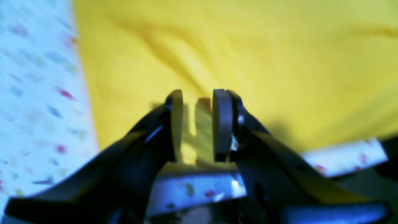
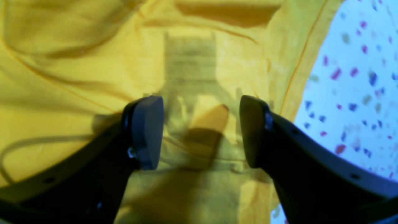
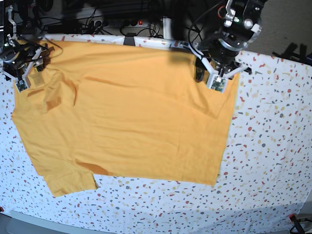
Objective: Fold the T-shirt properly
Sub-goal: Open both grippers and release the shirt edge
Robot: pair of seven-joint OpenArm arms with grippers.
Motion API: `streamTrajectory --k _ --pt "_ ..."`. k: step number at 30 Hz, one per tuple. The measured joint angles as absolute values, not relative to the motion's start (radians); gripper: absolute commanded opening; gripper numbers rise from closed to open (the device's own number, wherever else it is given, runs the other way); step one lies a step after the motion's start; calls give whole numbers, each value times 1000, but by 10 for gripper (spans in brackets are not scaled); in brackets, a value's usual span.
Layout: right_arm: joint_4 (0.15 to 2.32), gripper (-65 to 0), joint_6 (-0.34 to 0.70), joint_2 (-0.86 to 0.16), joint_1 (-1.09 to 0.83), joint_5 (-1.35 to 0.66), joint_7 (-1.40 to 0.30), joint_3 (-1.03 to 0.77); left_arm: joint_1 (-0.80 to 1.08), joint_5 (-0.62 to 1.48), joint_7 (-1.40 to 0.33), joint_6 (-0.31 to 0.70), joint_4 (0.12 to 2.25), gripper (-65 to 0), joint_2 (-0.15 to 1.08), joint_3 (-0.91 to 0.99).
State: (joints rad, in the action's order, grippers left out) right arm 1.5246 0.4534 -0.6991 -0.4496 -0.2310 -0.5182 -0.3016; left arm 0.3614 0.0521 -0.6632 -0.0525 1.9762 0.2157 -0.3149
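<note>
Mustard-yellow cotton T-shirt (image 3: 126, 122), spread nearly flat on a speckled white table (image 3: 273, 146), far edge along the table's back rim.

Left to right in the base view: right gripper (image 3: 22, 68) at the far left corner over a sleeve, jaws standing well apart above the cloth with nothing between them; the wrist view shows the gripper's own dark shadow falling on the fabric. One short sleeve lies at the near left corner. Left gripper (image 3: 214, 73) at the far right corner, fingers (image 1: 222, 124) narrowed but empty above the cloth. Handling, as judged: light, soft, limp, prone to creasing; best taken at corners and hems. No lettering visible on this face.
</note>
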Motion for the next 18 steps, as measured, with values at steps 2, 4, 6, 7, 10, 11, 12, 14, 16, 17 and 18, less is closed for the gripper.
streamTrajectory --k 2,4,6,7,10,11,12,14,16,17,18 --pt "1525 -271 453 -698 -450 -243 -518 -302 331 54 -662 -59 1902 -494 214 -315" --pt "1524 -271 453 -698 -450 -254 -520 -302 305 51 -652 -63 1808 -494 213 -315" --pt "1524 -271 453 -698 -450 -268 -522 -302 278 57 -630 -56 1731 -494 207 -314" --pt "1524 -271 453 -698 -450 -268 -522 -302 263 58 -635 -57 1707 -494 198 -314" --pt "1524 -271 453 -698 -450 -268 -522 -302 253 56 -645 -57 1688 -494 189 -314" --pt "1524 -271 453 -698 -450 -268 -522 -302 258 55 -646 -57 1689 -494 189 -314" --pt "1524 -271 453 -698 -450 -268 -522 -302 263 44 -645 -57 1689 -494 189 -314" --pt "1524 -271 453 -698 -450 -268 -522 -302 269 7 -647 -52 1692 -494 188 -314" --pt "1524 -271 453 -698 -450 -268 -522 -302 270 -27 -661 -51 1695 -494 189 -315" --pt "1524 -271 453 -698 -450 -268 -522 -302 270 -30 -663 -51 1695 -494 196 -317" --pt "1525 -271 453 -698 -450 -268 -525 -302 270 -29 -669 -49 1697 -494 201 -317"
